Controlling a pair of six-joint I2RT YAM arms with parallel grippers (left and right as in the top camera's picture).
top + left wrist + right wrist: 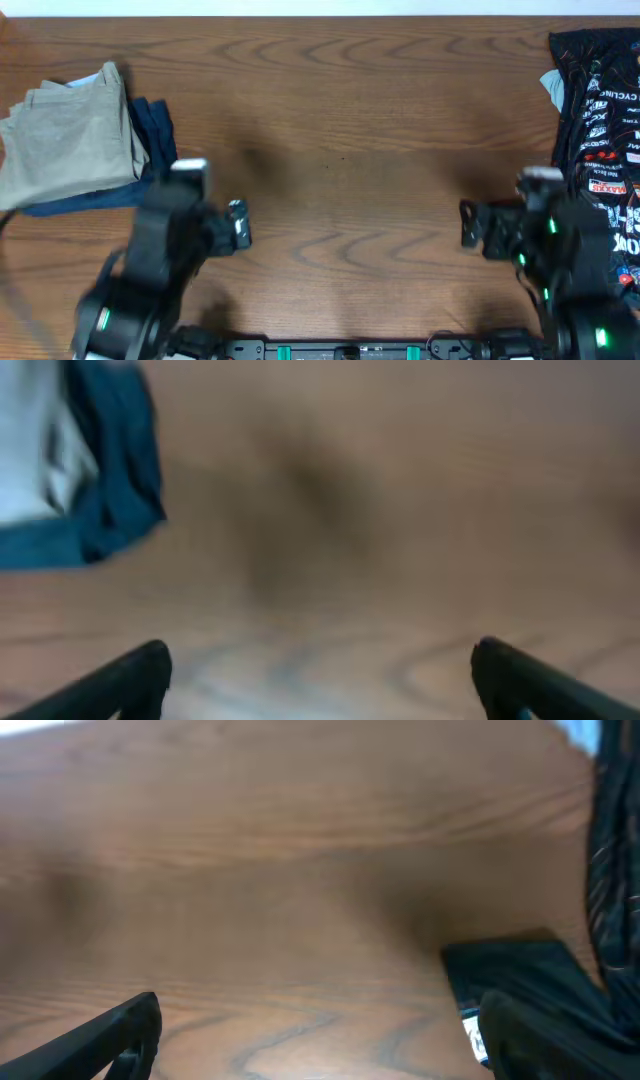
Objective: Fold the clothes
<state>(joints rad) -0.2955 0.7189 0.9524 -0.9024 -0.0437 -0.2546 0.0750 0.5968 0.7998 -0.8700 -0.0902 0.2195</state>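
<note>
The khaki-beige shorts [65,140] lie folded at the table's far left, resting on a folded dark navy pair [152,130]. In the left wrist view a pale blurred edge of them [35,450] shows at the top left, with the navy fabric [115,470] beside it. My left gripper [238,224] [320,655] is open and empty over bare wood, to the right of and nearer than the pile. My right gripper [468,226] [320,1010] is open and empty over bare wood at the right.
A black printed cycling jersey [600,120] lies along the table's right edge, next to my right arm; it also shows in the right wrist view [540,970]. The wooden table [340,120] spans the view.
</note>
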